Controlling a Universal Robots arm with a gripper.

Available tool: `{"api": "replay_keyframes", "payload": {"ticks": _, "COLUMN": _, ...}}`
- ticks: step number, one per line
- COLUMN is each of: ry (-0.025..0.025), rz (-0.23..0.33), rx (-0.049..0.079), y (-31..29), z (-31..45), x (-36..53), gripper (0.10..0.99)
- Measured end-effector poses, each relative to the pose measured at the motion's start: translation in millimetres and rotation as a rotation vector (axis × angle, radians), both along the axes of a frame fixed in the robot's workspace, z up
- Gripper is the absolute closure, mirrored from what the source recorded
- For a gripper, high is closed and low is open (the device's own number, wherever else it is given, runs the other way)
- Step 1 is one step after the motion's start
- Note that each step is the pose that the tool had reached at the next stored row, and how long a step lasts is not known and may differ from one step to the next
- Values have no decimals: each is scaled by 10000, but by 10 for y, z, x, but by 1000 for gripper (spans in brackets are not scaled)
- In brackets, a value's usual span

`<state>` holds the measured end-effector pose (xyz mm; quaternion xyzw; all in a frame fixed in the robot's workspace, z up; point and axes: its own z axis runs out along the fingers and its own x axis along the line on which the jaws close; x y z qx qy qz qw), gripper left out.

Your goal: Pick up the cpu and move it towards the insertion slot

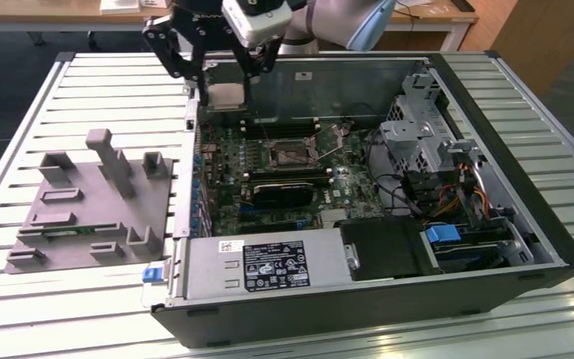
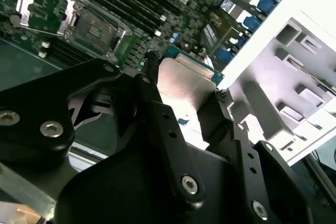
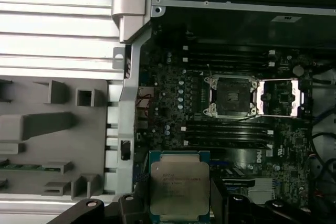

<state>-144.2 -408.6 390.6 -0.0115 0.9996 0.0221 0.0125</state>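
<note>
1. Tray (image 1: 78, 217), grey, lies on the slatted surface (image 1: 28, 314) at the exterior view's left, beside the open computer case (image 1: 526, 149); nothing more is needed from it, so the path should leave it behind.
2. Gripper (image 1: 225, 75) hangs above the case's far-left corner, its two black fingers (image 2: 157, 114) clamped on opposite edges of the cpu (image 3: 180, 188), which is in the air, clear of board and tray.
3. Cpu rides with its silvery top toward the first wrist camera; keeping it level and square in the fingers should spare a twist later, I judge.
4. Insertion slot (image 1: 285, 152) sits further to the exterior view's right, mid-board, its lid (image 3: 282, 98) swung open beside it. The cpu is well apart from it.
5. Travel should stay high over the memory slots (image 1: 285, 176) and the cables (image 1: 406, 202) nearby.
</note>
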Motion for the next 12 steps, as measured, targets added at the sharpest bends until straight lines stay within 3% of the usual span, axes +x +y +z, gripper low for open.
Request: {"api": "replay_keyframes", "payload": {"ticks": 12, "ry": 15, "rz": 1, "rx": 0, "y": 0, "z": 0, "x": 494, "gripper": 545}}
